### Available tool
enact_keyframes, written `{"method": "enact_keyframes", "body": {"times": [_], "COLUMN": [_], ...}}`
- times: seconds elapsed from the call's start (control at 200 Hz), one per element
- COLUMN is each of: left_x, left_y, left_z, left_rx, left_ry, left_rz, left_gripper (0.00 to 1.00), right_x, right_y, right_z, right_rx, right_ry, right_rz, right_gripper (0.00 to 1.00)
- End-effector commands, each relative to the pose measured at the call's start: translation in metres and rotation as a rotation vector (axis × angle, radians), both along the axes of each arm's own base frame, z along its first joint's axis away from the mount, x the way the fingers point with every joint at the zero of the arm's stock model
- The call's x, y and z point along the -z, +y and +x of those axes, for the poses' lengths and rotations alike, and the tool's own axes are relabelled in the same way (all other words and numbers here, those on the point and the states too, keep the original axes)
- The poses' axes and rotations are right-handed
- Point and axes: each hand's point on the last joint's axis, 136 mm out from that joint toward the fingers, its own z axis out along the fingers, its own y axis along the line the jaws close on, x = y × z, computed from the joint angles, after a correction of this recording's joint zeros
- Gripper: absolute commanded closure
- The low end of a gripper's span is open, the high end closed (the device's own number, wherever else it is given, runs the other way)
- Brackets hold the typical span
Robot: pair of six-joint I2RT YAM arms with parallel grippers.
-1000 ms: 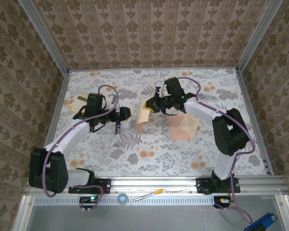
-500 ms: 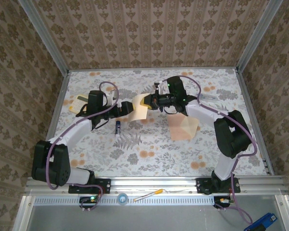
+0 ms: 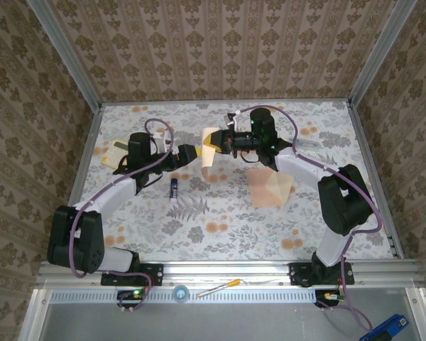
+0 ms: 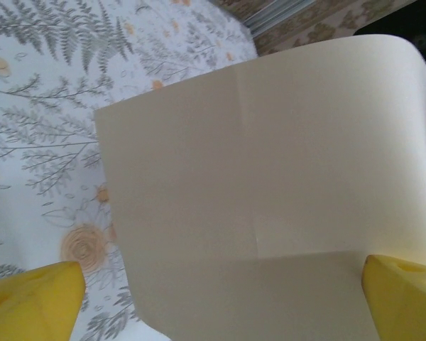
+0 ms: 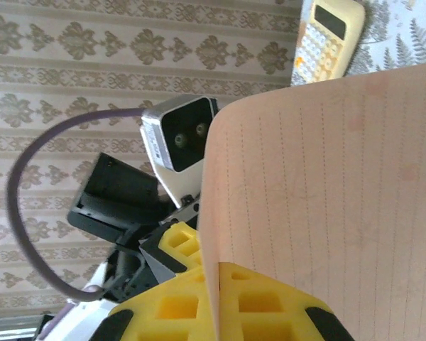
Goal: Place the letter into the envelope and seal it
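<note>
The right claw point(image 3: 224, 141) is pressed together on the top edge of the letter point(image 3: 208, 155) and holds it in the air to the left of the envelope point(image 3: 270, 188), which lies flat on the surface point(image 3: 220, 213). The sheet hangs with its long axis near upright, its top curling over and its free lower edge pointing down. The left claw point(image 3: 192, 153), spread wide, is just beside the letter on the side away from the envelope. Its yellow fingertips point(image 4: 35, 295) flank the sheet's pale face.

letter point(image 4: 270, 199): cream face, creased, upper edge curled
left gripper point(image 4: 220, 295): yellow fingers point(image 4: 35, 295) spread wide, letter between them
table point(image 4: 42, 142): floral cloth behind
</note>
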Motion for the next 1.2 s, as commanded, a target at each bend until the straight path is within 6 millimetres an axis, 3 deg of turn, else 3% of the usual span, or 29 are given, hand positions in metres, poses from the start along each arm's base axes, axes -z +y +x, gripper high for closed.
{"method": "enact_keyframes", "body": {"times": [0.0, 0.29, 0.745, 1.195], "left_x": [-0.023, -0.062, -0.054, -0.085], "left_y": [-0.006, 0.006, 0.017, 0.01], "left_z": [0.0, 0.005, 0.001, 0.009], "left_rx": [0.041, 0.043, 0.036, 0.046], "left_ry": [-0.039, -0.079, -0.055, -0.073], "left_rz": [-0.095, -0.277, -0.254, -0.406], "left_gripper": [0.0, 0.0, 0.0, 0.0], "right_x": [-0.025, -0.04, -0.07, -0.055], "right_y": [0.007, 0.007, 0.009, 0.013], "right_z": [0.002, 0.002, 0.004, 0.014], "right_rx": [-0.018, -0.019, -0.029, 0.002], "right_ry": [-0.044, -0.068, -0.1, -0.066], "right_rz": [0.071, 0.093, 0.183, 0.248], "right_gripper": [1.0, 1.0, 1.0, 1.0]}}
